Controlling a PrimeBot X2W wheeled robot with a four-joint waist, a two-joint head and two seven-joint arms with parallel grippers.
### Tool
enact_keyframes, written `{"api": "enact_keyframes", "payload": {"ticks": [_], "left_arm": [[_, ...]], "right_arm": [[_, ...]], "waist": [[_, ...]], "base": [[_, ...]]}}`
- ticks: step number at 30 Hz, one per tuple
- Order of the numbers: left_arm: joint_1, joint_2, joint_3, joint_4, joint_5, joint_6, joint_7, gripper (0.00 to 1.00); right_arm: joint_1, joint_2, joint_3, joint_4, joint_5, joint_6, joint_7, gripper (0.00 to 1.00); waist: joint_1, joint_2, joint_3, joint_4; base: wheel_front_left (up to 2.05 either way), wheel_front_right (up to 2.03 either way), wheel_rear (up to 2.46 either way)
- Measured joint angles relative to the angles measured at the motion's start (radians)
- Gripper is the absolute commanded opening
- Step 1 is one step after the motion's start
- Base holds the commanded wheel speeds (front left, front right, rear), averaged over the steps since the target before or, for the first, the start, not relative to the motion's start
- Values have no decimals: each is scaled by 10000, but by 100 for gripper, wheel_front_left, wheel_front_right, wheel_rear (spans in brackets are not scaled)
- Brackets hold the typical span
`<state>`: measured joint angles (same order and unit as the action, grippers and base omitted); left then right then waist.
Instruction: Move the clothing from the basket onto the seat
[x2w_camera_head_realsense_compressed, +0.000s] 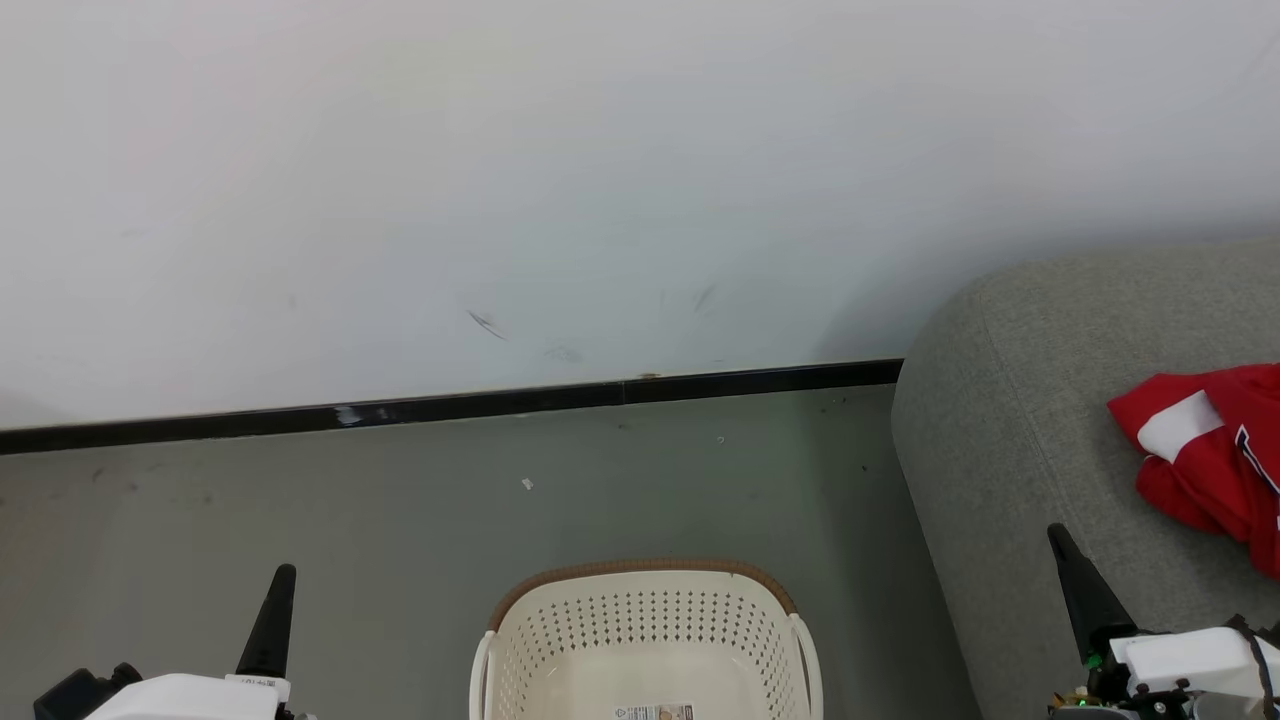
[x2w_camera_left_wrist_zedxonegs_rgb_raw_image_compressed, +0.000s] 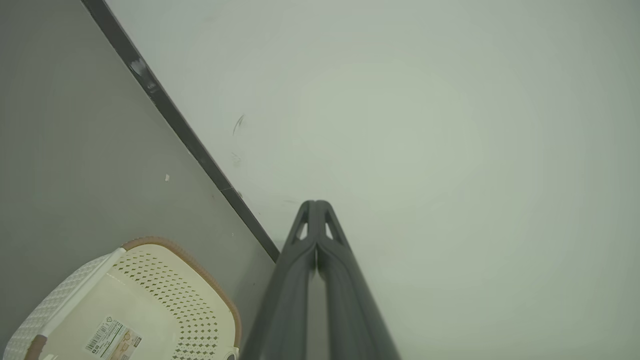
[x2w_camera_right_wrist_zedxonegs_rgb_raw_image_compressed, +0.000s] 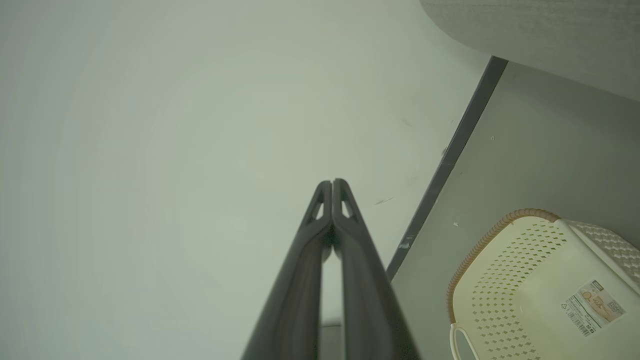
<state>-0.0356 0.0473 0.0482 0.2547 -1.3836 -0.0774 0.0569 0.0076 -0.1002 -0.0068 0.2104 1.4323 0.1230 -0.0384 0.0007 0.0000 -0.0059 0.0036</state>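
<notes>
Plain white wall (x2w_camera_head_realsense_compressed: 600, 150), a dark skirting strip (x2w_camera_head_realsense_compressed: 450, 405) and a grey floor (x2w_camera_head_realsense_compressed: 300, 520) were the backdrop. The basket (x2w_camera_head_realsense_compressed: 640, 620) sat on the floor between the arms, with the seat (x2w_camera_head_realsense_compressed: 1010, 450) just to its right. The clothing (x2w_camera_head_realsense_compressed: 1210, 460) lay bunched on the seat near the right edge of the head view, so the job looked not yet done to us: the part of the basket we could see held nothing but a sticker (x2w_camera_head_realsense_compressed: 655, 712) on its bottom. The left fingers (x2w_camera_head_realsense_compressed: 272, 620) and right fingers (x2w_camera_head_realsense_compressed: 1085, 595) were both pressed together on nothing, pointing toward the wall. We'd guess that red fabric is light, floppy and a bit slick, so it would sag and drag if pinched by one corner; a thick fold in the bunched middle seems the better place to grab. Caveats: every view cut off the near end of the basket, and the head view clipped the clothing, so we couldn't rule out another piece, and the navy mark was too cropped to read.
</notes>
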Motion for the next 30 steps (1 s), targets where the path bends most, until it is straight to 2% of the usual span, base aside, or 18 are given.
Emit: {"api": "enact_keyframes", "payload": {"ticks": [17, 30], "left_arm": [[-343, -119, 372, 198, -2121, -412, 568, 0], [-377, -125, 374, 201, -2142, -412, 568, 0]], "right_arm": [[-554, -217, -12, 376, 2719, 0, 385, 0], [-627, -238, -21, 479, 2763, 0, 387, 0]], "waist": [[-2, 0, 70, -33], [-2, 0, 70, -34]], "base": [[0, 0, 0], [0, 0, 0]]}}
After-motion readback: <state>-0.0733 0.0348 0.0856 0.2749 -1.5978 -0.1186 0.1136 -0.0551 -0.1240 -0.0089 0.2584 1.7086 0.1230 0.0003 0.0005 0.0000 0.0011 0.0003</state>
